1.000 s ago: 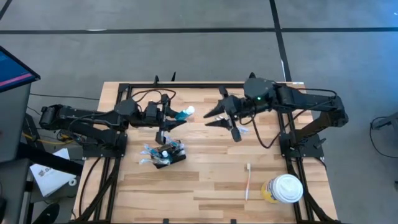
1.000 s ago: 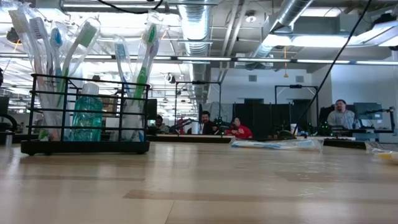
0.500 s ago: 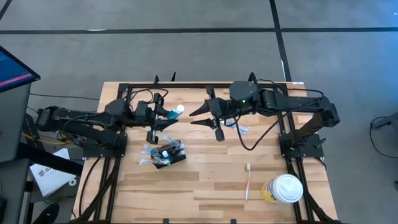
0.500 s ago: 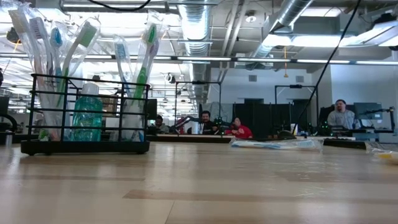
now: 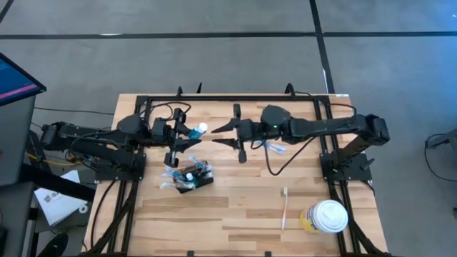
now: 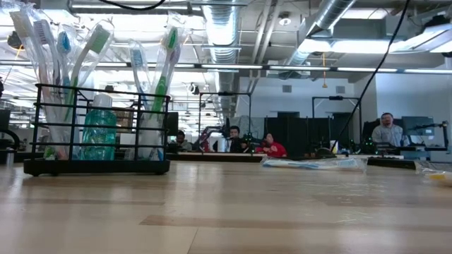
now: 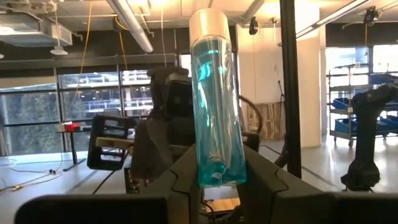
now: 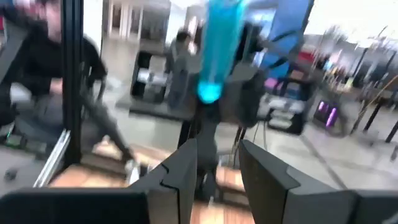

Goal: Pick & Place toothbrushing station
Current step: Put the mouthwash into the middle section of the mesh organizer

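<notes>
1. The right gripper (image 5: 218, 133) has swung across the tabletop toward the left arm; its open jaws now face the blue bottle (image 5: 195, 130) from just beside it
2. The left gripper (image 5: 187, 134) (clamped on that bottle) has drawn back a little toward its own side, bottle along with it

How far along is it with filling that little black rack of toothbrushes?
Partly done: the black rack already holds several toothbrushes and a blue-green bottle. In hand: the left hand grips a blue bottle in the air, the right hand open facing it. Left: a loose toothbrush and a wrapped one lie on the table.
</notes>
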Available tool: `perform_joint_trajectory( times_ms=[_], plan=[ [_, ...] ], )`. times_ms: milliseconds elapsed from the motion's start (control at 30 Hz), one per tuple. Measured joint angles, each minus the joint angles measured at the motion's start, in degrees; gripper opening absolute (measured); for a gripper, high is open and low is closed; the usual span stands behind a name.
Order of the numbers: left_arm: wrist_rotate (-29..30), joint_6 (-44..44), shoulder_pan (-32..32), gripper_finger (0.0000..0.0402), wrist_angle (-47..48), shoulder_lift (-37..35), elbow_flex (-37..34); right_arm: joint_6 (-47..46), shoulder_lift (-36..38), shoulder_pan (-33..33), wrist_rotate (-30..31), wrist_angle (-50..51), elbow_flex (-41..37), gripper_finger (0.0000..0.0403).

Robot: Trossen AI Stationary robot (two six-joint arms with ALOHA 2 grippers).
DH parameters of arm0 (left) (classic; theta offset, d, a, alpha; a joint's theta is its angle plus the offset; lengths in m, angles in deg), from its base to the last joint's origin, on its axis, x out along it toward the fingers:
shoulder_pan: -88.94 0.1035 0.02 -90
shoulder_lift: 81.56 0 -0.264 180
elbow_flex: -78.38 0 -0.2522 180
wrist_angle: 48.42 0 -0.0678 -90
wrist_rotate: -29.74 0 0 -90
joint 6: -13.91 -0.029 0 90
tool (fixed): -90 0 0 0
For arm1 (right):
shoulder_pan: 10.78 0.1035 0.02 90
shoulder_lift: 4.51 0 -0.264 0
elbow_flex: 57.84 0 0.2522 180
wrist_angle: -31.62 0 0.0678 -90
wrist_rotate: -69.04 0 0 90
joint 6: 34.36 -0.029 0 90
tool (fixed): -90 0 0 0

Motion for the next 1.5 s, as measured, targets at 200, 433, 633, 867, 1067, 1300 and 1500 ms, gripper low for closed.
perform_joint_trajectory(
  times_ms=[200, 433, 633, 867, 1067, 1300, 1500],
  plan=[
    [1.1, -0.2, 0.0, 0.0068, -0.2, 0.1, 0.0, -3.5, -0.2, -1.3, -4.1, -19.9, -6.1, 0.0111],
    [2.9, -1.5, 0.0, 0.0068, -0.8, 1.9, 0.0, -5.1, -4.0, -1.6, -4.2, -27.6, -6.2, 0.0111],
    [4.0, -1.6, 0.0, 0.0068, -1.7, 3.9, 0.0, -7.8, -4.8, -2.3, -4.2, -29.0, -6.2, 0.0111],
    [5.1, -3.0, 0.0, 0.0068, -3.8, 5.4, 0.0, -8.2, -4.8, -2.2, -5.0, -28.7, -6.2, 0.0111],
    [6.3, -3.6, 0.0, 0.0068, -4.2, 5.3, 0.0, -8.2, -4.8, -2.2, -5.8, -27.0, -6.2, 0.0111],
    [6.4, -3.6, 0.0, 0.0067, -5.1, 6.6, 0.0, -8.2, -4.8, -2.2, -5.8, -28.3, -6.2, 0.0111],
    [6.5, -4.5, 0.0, 0.0067, -9.8, 9.6, 0.0, -8.2, -4.8, -2.2, -5.8, -27.9, -6.2, 0.0111]
  ],
)
